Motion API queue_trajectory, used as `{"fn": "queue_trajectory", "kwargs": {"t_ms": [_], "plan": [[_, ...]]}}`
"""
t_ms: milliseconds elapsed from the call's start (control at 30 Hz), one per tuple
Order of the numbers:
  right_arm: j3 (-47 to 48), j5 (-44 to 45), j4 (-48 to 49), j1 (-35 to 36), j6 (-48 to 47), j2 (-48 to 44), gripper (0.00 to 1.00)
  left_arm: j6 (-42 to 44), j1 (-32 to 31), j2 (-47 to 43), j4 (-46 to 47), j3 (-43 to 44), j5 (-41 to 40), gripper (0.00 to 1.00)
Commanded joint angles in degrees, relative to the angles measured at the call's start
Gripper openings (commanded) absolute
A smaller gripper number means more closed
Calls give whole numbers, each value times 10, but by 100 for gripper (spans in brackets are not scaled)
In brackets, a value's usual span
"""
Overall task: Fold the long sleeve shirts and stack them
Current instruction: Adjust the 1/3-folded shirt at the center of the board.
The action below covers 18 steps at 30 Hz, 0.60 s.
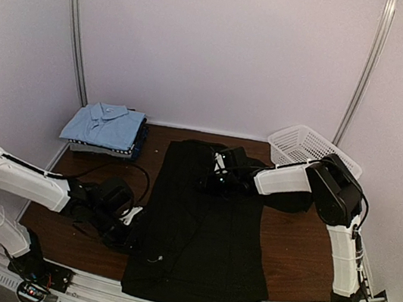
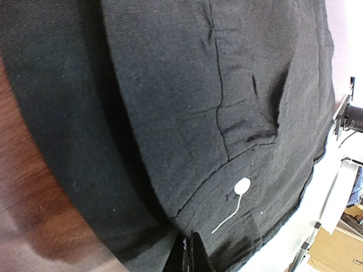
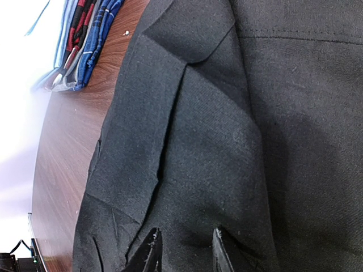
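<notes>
A large black long sleeve shirt (image 1: 204, 228) lies spread lengthwise on the brown table; it fills the left wrist view (image 2: 187, 96) and the right wrist view (image 3: 227, 141). My left gripper (image 1: 130, 226) is at the shirt's left edge, its fingertips (image 2: 193, 258) pressed together on a fold of the black fabric. My right gripper (image 1: 218, 174) is over the shirt's upper part, jaws open, with the fingertips (image 3: 152, 252) resting on the cloth. A light blue collared shirt (image 1: 106, 124) tops a stack of folded shirts at the back left.
A white mesh basket (image 1: 306, 146) stands at the back right by the wall. The folded stack's striped edges show in the right wrist view (image 3: 91, 34). A small white tag with a thread (image 2: 241, 187) lies on the black shirt near its hem.
</notes>
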Motion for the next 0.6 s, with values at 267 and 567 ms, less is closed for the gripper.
{"fn": "queue_trajectory", "kwargs": {"t_ms": [267, 567], "plan": [[4, 27, -28, -3, -26, 8, 31, 2, -3, -5, -48, -12, -16, 0], [-8, 46, -48, -3, -44, -14, 31, 19, -4, 5, -70, 4, -31, 0]]}}
